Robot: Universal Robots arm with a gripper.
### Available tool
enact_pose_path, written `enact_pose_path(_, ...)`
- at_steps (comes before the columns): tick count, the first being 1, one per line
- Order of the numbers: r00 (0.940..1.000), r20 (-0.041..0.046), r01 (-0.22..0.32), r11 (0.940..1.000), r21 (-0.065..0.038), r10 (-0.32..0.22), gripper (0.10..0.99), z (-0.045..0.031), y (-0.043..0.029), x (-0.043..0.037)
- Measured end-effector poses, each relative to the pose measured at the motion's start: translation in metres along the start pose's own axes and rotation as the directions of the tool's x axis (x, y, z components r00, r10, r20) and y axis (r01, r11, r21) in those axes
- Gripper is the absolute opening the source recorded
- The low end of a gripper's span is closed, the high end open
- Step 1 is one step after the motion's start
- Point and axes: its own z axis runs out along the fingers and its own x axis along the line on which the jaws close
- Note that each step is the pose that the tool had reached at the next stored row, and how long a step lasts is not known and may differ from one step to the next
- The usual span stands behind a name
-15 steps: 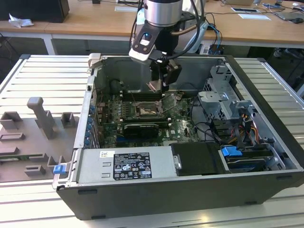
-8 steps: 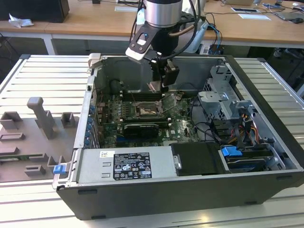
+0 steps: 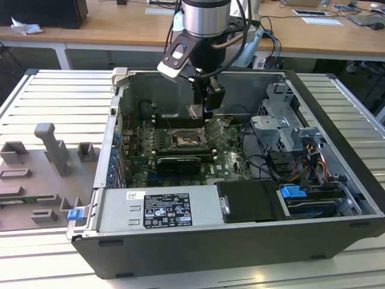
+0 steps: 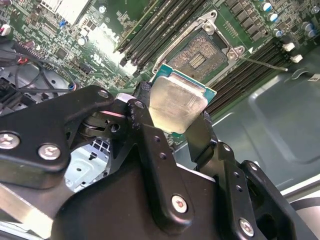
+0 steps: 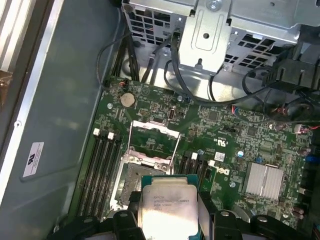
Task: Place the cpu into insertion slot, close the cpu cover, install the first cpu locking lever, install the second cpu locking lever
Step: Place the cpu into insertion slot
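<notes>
My gripper [image 4: 172, 114] is shut on the cpu [image 4: 176, 102], a flat square chip with a pale metal top and a green edge. Black fingers [image 4: 141, 100] press its two opposite sides. The cpu [image 5: 167, 207] hangs above the green board, just short of the insertion slot [image 4: 201, 52], whose dark pin field lies bare. The cpu cover [image 5: 153, 141], a thin silver frame, is swung open on the slot's far side. In the exterior view the gripper [image 3: 198, 111] hovers over the insertion slot [image 3: 186, 140], with the cpu cover [image 3: 214, 129] tilted up beside it. A thin locking lever [image 4: 262, 62] sticks out sideways.
Long black memory slots [image 5: 102, 170] flank the socket. A metal drive cage [image 3: 280, 129] and cable bundles [image 3: 264, 162] fill the exterior view's right of the case. A power supply [image 3: 159, 211] sits at the front. Grey fixtures [image 3: 51, 150] stand on the table outside the case wall [image 3: 117, 114].
</notes>
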Motion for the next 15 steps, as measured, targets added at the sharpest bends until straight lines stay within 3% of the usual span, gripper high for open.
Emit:
enact_pose_path(6, 0.9989, 0.0043, -0.046, 0.9989, -0.001, 0.046, 0.533, 0.0030, -0.0009, 0.0008)
enact_pose_path(11, 0.9958, 0.0094, -0.091, 0.9958, -0.002, 0.091, 0.533, 0.0152, -0.0046, 0.0036)
enact_pose_path(15, 0.9895, 0.0139, -0.144, 0.9896, -0.004, 0.144, 0.533, 0.0217, -0.0052, 0.0038)
